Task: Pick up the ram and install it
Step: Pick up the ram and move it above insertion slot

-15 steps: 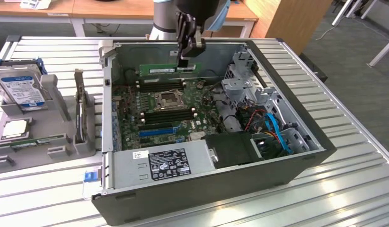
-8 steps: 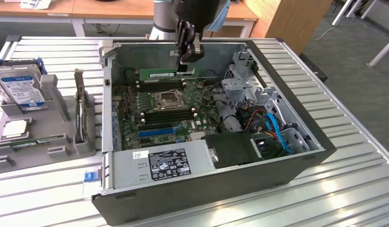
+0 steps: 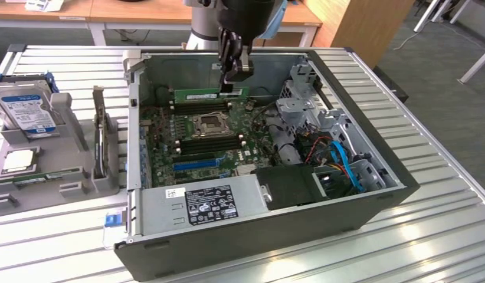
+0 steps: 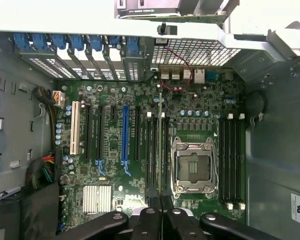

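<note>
Over the open case point(image 3: 305, 236), gripper point(image 3: 229, 81) pinched tight on the ram point(image 3: 210, 93), hanging edge-down above the memory slots point(image 4: 151, 155) beside the CPU socket point(image 4: 194, 167) (best kept parallel, level, over one slot).

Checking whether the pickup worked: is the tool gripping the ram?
Yes, the tool is shut on the upper edge of the green ram, holding it upright inside the case over the motherboard.
</note>
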Available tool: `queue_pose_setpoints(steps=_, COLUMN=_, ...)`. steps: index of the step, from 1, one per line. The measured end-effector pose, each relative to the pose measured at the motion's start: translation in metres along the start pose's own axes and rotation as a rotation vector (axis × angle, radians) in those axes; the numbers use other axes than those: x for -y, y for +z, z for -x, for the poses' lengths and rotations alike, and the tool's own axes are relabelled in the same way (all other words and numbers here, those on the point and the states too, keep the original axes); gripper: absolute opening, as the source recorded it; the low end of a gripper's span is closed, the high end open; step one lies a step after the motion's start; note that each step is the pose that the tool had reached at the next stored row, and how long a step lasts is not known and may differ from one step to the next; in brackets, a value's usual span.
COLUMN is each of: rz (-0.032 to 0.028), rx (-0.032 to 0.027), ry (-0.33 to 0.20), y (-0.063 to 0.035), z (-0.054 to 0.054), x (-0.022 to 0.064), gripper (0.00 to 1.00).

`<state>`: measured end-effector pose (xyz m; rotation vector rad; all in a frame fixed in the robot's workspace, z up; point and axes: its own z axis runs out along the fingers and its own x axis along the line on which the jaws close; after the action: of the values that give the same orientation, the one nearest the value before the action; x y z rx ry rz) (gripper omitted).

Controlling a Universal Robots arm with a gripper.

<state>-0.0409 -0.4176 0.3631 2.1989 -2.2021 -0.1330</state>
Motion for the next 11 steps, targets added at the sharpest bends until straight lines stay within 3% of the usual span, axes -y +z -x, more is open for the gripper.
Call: queue_pose_setpoints(steps=11, rz=-0.0001, rx=0.0002, ry=0.0, y=-0.0001, z=0.0, x=0.0056, gripper=0.12)
